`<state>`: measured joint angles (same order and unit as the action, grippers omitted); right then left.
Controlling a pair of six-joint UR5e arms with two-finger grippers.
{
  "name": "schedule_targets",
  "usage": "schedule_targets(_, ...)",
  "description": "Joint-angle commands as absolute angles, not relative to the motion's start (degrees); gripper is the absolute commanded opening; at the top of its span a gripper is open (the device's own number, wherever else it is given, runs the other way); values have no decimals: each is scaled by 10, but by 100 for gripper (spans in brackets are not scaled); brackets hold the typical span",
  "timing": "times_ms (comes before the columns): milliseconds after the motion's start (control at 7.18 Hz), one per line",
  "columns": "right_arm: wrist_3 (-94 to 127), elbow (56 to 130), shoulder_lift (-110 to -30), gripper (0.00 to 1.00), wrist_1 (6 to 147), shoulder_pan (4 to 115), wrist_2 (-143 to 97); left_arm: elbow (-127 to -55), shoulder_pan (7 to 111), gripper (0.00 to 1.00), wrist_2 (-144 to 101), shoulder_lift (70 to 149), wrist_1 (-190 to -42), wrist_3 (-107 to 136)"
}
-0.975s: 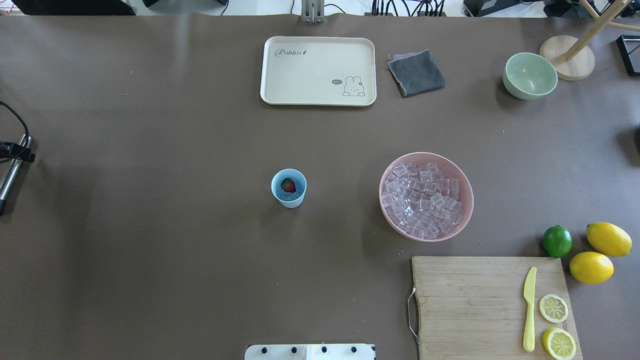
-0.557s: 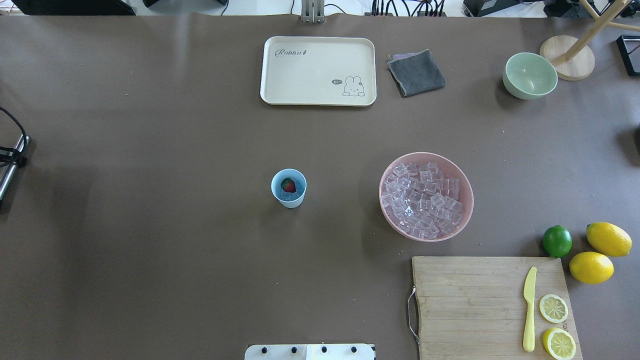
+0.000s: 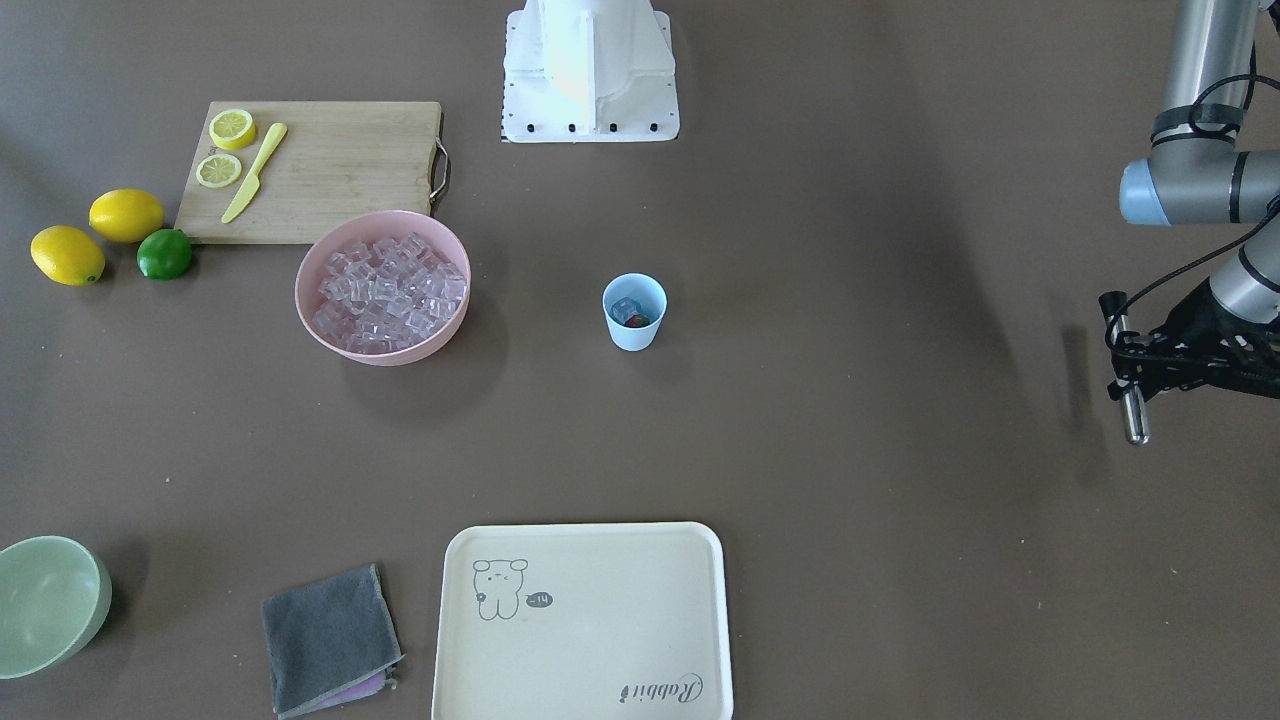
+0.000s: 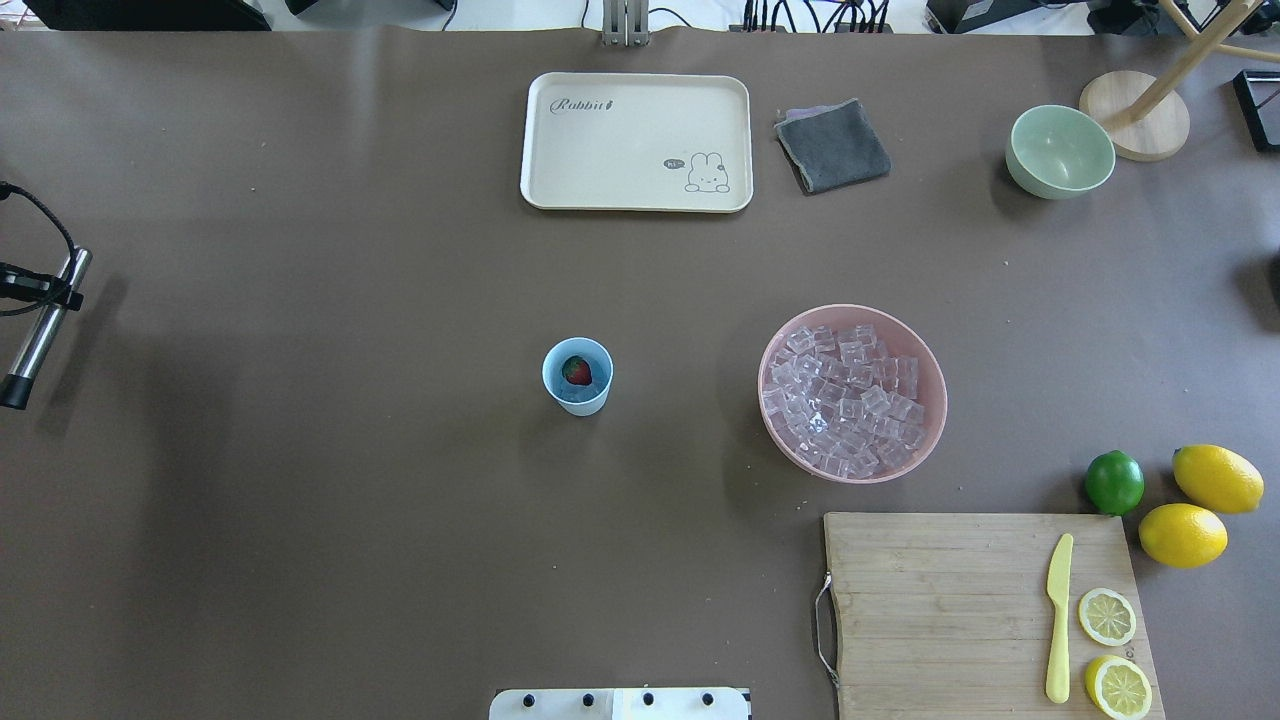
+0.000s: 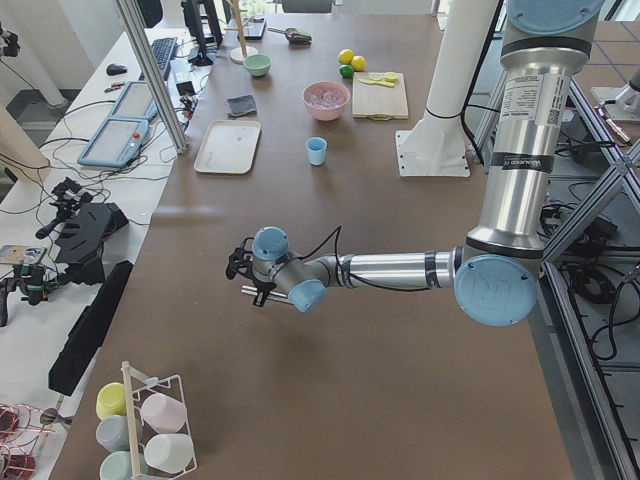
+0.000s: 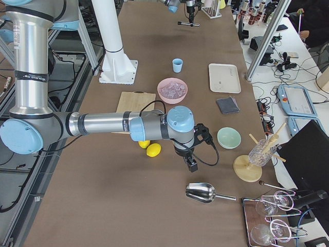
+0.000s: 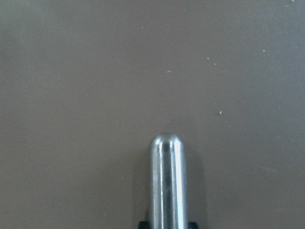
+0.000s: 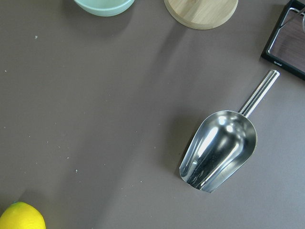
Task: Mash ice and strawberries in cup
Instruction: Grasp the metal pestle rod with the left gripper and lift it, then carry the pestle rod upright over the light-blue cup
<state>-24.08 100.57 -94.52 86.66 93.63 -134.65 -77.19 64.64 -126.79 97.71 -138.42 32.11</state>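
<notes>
Standing upright near the middle of the brown table (image 4: 300, 500), the small pale blue plastic cup (image 4: 577, 376) holds a dark red, lumpy strawberry piece (image 4: 576, 371) lying among clear ice cubes (image 3: 625, 308) at its bottom. Toward my right side of it sits the wide pink plastic bowl (image 4: 852, 393), heaped with more of the glassy cubes. Both my arms are well apart from the cup. My left tool (image 3: 1128, 362) hangs over bare table far out on my left, clamped on a polished steel rod with a rounded tip (image 4: 35, 340). My left wrist view shows that tip above the table, with black finger ends at either side of the shaft. My right tool (image 6: 191, 163) hovers past the right end of the layout, near the pale green bowl (image 6: 229, 138) and a yellow lemon (image 6: 153, 150). A shiny steel scoop (image 8: 219, 150) lies on the table below it. Whether this tool's fingers are apart or together I cannot tell.
</notes>
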Motion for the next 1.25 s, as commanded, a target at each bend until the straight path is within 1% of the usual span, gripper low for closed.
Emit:
schedule_targets(0,-241,1008,-944,99,867,937,-1346,-804,648,0,-1272,1046,-1391,327)
schedule_targets(279,-241,1010,-940,99,867,937,-1346,-836,643,0,-1267,1118,-1407,398)
schedule_targets(418,-241,1008,-941,99,867,937,-1346,-860,635,0,-1267,1134,-1407,467)
schedule_targets(557,-241,1008,-944,99,867,937,-1346,-906,627,0,-1266,1130,-1417,536)
schedule_targets(696,-241,1009,-947,99,867,937,-1346,-921,625,0,-1240,1130,-1492,535)
schedule_targets(836,-241,1009,-947,99,867,937,-1346,-921,590,0,-1218,1132,-1571,538)
schedule_targets(1114,-241,1008,-946,99,867,937,-1346,-925,494,0,-1053,1136,-1685,536)
